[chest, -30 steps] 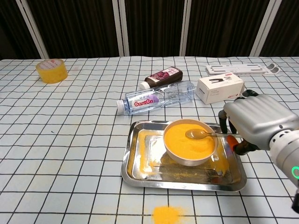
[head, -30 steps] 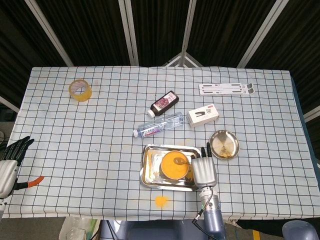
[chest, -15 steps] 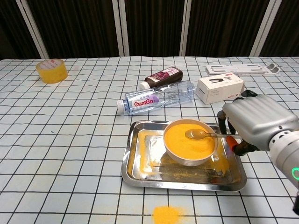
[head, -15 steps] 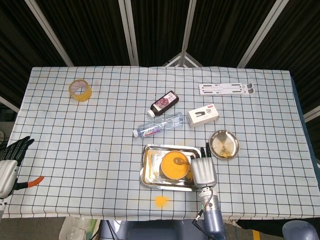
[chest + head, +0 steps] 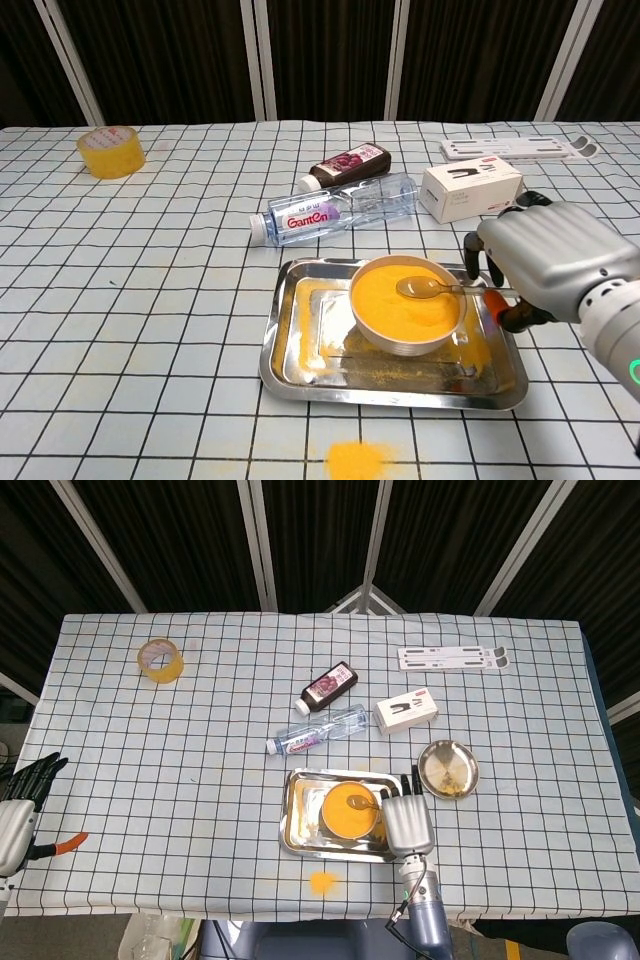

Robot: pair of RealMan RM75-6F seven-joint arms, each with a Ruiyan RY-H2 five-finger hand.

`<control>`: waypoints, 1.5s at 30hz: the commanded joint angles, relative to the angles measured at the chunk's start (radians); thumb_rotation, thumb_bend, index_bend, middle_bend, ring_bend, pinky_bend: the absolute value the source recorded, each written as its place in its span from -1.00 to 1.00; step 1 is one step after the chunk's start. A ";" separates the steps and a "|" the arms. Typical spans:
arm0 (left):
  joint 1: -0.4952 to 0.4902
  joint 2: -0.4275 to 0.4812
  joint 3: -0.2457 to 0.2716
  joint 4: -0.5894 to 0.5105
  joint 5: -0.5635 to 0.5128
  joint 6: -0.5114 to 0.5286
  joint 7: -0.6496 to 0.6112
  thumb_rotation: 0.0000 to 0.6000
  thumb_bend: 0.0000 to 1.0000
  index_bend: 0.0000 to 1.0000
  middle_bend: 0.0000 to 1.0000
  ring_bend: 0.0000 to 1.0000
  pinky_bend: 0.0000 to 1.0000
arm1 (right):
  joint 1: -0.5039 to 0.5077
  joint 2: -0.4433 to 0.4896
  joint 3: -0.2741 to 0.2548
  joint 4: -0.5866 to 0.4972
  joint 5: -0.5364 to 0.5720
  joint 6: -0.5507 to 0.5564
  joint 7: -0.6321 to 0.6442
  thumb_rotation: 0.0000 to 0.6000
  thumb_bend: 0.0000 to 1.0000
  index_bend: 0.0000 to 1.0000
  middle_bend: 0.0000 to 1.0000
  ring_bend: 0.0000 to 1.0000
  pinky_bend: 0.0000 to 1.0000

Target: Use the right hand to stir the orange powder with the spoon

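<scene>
Spoon [image 5: 432, 288] in right hand [image 5: 548, 262], over bowl [image 5: 404, 303] rim.

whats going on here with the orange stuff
The right robot hand holds a spoon whose tip sits over the orange powder in a bowl, on a metal tray. Some powder has spilled on the tablecloth. The left robot hand is idle at the table's left edge.
</scene>
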 commanded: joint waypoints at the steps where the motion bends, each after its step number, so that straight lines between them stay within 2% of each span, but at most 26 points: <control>1: 0.000 0.000 0.000 0.000 0.000 0.000 0.000 1.00 -1.00 -1.00 -1.00 -1.00 -1.00 | -0.001 0.001 -0.003 -0.001 -0.001 0.000 -0.003 1.00 0.12 -0.19 -0.07 -0.65 -1.00; 25: 0.000 0.000 0.000 -0.001 -0.001 -0.001 0.003 1.00 -1.00 -1.00 -1.00 -1.00 -1.00 | -0.015 0.009 -0.003 0.009 0.006 -0.001 0.004 1.00 0.12 -0.19 -0.07 -0.65 -1.00; 45: 0.000 0.001 0.000 -0.003 -0.002 -0.002 0.001 1.00 -1.00 -1.00 -1.00 -1.00 -1.00 | -0.018 0.007 -0.003 0.011 0.001 0.000 0.001 1.00 0.14 0.04 0.00 -0.53 -1.00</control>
